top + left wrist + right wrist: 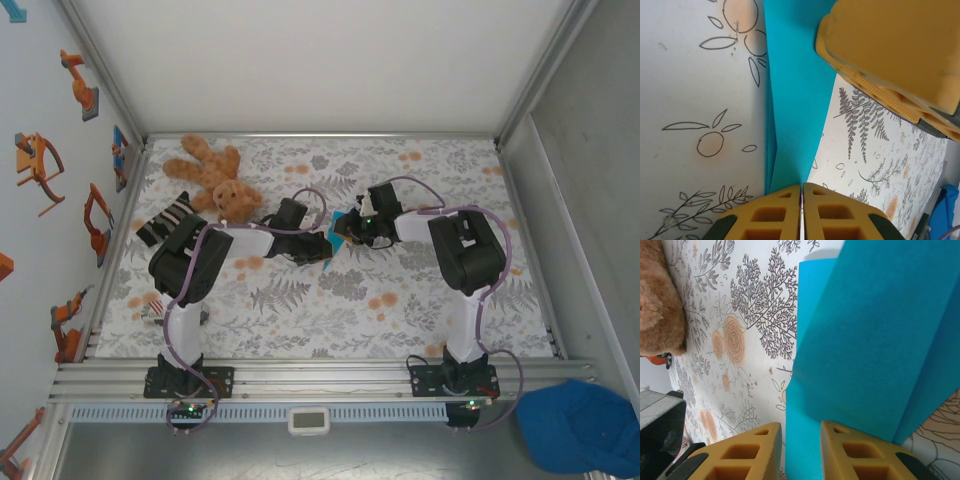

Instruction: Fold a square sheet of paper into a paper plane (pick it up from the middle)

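Yellow fingers [770, 220] of the left gripper [801, 189] sit right under my left wrist camera, pressed flat together, and the narrow end of the square sheet of paper [795, 100] runs into the seam between them, so I read that gripper as closed on the sheet. From there the cyan paper stretches away in creased layers and passes under the right gripper's fingers [890, 50].

On the right wrist camera, the right gripper [801, 426] stands part open with folded paper [875, 340] lying in the gap. I cannot tell whether its pads press on it. One fold stands up off the surface [740, 305], and the teddy bear [657, 300] is at the edge.

From above, the left arm rises from its base, bends at the elbow and reaches right. The right arm mirrors it, reaching left. Both grippers meet over the paper [340, 228] near the middle of the surface [400, 300], well to the right of the bear [215, 180].
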